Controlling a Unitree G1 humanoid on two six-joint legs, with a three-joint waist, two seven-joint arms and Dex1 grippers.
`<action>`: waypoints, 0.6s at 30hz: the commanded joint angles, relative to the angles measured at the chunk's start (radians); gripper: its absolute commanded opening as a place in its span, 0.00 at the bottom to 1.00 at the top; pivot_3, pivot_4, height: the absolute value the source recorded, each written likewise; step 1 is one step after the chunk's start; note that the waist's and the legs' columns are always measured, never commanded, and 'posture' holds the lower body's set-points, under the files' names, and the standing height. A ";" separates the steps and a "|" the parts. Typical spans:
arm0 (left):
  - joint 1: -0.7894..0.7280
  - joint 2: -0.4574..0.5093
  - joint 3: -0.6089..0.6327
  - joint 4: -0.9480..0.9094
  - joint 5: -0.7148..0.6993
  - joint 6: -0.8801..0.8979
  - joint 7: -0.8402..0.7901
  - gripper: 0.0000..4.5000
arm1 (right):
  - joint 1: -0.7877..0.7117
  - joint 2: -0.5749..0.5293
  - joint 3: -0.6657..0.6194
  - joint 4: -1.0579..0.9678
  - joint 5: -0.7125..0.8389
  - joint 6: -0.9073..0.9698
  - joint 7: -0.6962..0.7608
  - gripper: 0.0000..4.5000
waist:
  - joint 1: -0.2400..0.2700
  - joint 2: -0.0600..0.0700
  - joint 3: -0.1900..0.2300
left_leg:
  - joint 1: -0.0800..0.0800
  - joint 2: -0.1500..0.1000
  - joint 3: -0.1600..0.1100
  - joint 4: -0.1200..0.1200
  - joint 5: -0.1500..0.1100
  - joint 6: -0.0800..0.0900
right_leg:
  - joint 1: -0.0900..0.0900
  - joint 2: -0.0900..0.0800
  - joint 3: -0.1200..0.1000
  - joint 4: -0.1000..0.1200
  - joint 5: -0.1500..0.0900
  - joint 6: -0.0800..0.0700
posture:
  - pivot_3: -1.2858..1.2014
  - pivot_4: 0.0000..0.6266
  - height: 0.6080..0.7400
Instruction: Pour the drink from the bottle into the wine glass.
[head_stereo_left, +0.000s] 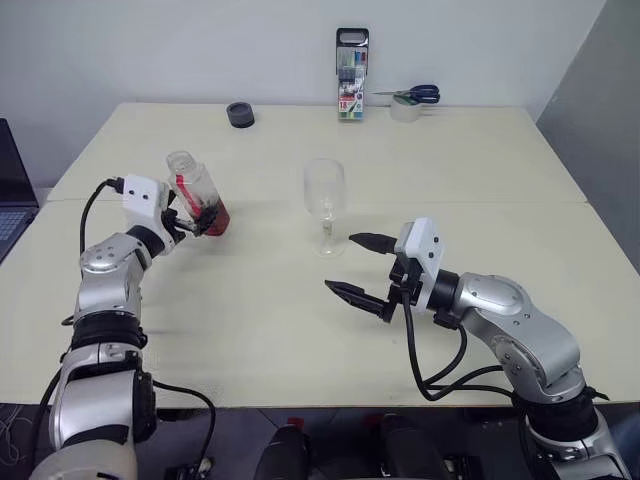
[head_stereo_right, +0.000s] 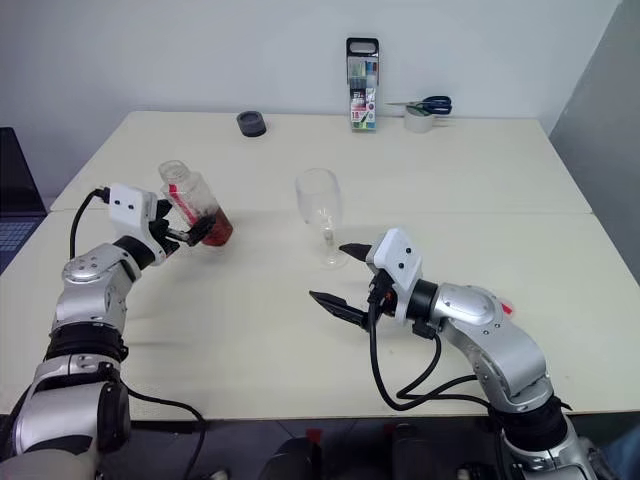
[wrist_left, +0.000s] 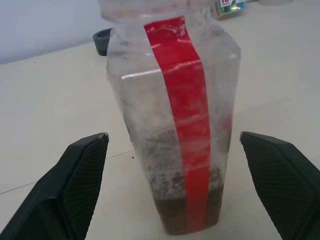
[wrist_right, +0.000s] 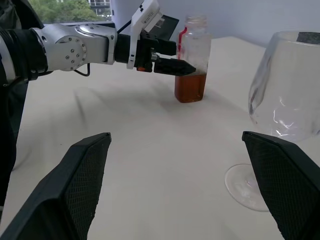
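At bottle (head_stereo_left: 198, 196): L pincer (head_stereo_left: 197, 224) level, spread | R pincer (head_stereo_left: 366, 266) spread nr wine glass (head_stereo_left: 325, 202)

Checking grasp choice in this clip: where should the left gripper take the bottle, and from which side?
Grip the bottle on its straight body, above the drink and below the shoulder. It stands upright and uncapped, with flat walls there. Come in level from the robot's side, as the open left gripper is placed, one finger each side. That likely leaves the neck free to tip toward the glass.
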 joint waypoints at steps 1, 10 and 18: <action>-0.054 0.005 -0.006 0.049 0.013 -0.045 -0.007 0.91 | -0.018 -0.002 -0.006 -0.022 -0.001 -0.021 -0.006 1.00 | -0.001 0.000 0.000 | 0.000 0.000 0.000 0.000 0.000 0.000 | 0.000 0.000 0.000 0.000 0.000 0.000 | 0.52 0.24 1.00; -0.093 -0.016 -0.019 0.134 0.025 -0.080 -0.007 0.39 | -0.020 -0.004 -0.015 -0.031 -0.014 -0.026 -0.030 1.00 | -0.003 0.000 0.000 | 0.000 0.000 0.000 0.000 0.000 0.000 | 0.000 0.000 0.000 0.001 0.000 0.000 | 0.52 0.24 1.00; -0.057 -0.059 -0.044 -0.032 0.021 -0.025 0.001 0.38 | -0.024 -0.040 -0.065 -0.078 -0.033 -0.019 -0.069 1.00 | 0.005 0.000 0.000 | -0.001 -0.001 -0.001 0.001 0.000 0.000 | 0.000 0.000 0.000 0.001 0.000 0.000 | 0.52 0.24 1.00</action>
